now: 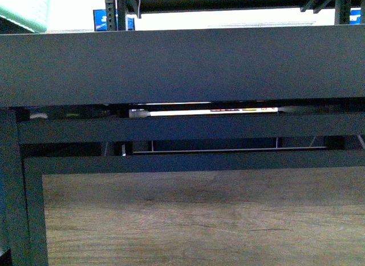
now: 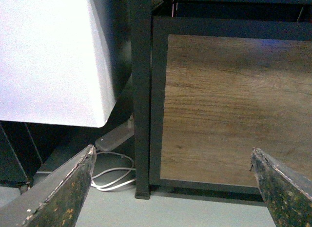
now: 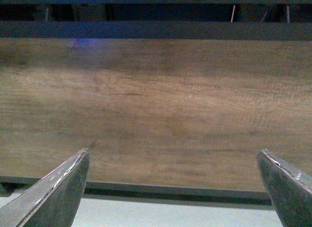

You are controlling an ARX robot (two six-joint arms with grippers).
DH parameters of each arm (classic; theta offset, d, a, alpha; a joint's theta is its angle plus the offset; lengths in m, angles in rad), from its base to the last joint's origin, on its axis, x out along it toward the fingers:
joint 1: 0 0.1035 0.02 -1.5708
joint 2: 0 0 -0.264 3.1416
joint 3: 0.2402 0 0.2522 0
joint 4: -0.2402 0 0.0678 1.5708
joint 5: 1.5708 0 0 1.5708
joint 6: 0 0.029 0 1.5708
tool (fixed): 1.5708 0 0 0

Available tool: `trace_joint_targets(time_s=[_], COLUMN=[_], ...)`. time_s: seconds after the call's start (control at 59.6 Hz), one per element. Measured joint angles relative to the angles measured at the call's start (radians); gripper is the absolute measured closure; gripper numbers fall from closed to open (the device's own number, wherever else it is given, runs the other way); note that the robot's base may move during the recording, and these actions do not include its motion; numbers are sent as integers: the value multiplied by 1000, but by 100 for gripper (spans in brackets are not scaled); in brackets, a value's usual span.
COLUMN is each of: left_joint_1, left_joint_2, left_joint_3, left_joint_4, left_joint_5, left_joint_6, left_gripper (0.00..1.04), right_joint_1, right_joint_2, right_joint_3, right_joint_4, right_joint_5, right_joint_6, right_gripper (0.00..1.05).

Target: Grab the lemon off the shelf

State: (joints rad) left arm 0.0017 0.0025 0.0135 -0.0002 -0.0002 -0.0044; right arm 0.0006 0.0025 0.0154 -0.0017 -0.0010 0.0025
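Facing the wood panel (image 3: 156,105) of the shelf (image 1: 182,66), left claw (image 2: 171,151) and right claw (image 3: 173,151) gaped open, empty; the lemon, unseen, probably lay higher, neither arm clearly nearer.

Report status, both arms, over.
Left gripper open, empty. Right gripper open, empty. Lemon not in view. Wood panel of shelf fills right wrist view, only part of left.

- Facing the shelf (image 1: 182,63) close up, with the tray edge above the front panel (image 1: 199,220).
- Finding a lamp tube (image 1: 199,111) behind the frame bars, between tray and panel.
- Spotting the counter (image 2: 48,56) just beside the shelf leg (image 2: 141,90), over cables (image 2: 114,178) on the floor.
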Motion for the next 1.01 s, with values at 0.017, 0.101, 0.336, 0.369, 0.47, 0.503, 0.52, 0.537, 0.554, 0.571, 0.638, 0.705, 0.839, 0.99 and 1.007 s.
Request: trace_joint_targets(time_s=[0.017,0.101,0.336,0.369,0.47,0.503,0.52,0.537,0.554,0.571,0.638,0.705,0.839,0.99,1.007], left_joint_1=[0,0,0,0,0,0,0,0,0,0,0,0,0,0,0], left_joint_2=[0,0,0,0,0,0,0,0,0,0,0,0,0,0,0], left_joint_3=[0,0,0,0,0,0,0,0,0,0,0,0,0,0,0], left_joint_4=[0,0,0,0,0,0,0,0,0,0,0,0,0,0,0], left_joint_5=[0,0,0,1,0,1,0,0,0,1,0,2,0,1,0], left_joint_6=[0,0,0,0,0,0,0,0,0,0,0,0,0,0,0], left_gripper=[8,8,8,8,8,8,8,8,8,8,8,8,8,8,8], right_joint_1=[0,0,0,0,0,0,0,0,0,0,0,0,0,0,0], right_joint_2=[0,0,0,0,0,0,0,0,1,2,1,1,1,1,1], right_joint_3=[0,0,0,0,0,0,0,0,0,0,0,0,0,0,0], right_joint_4=[0,0,0,0,0,0,0,0,0,0,0,0,0,0,0], right_joint_5=[0,1,0,0,0,0,-1,0,2,1,2,1,0,1,1], right_joint_6=[0,0,0,0,0,0,0,0,0,0,0,0,0,0,0], right_gripper=[2,2,2,2,2,2,2,2,2,2,2,2,2,2,2])
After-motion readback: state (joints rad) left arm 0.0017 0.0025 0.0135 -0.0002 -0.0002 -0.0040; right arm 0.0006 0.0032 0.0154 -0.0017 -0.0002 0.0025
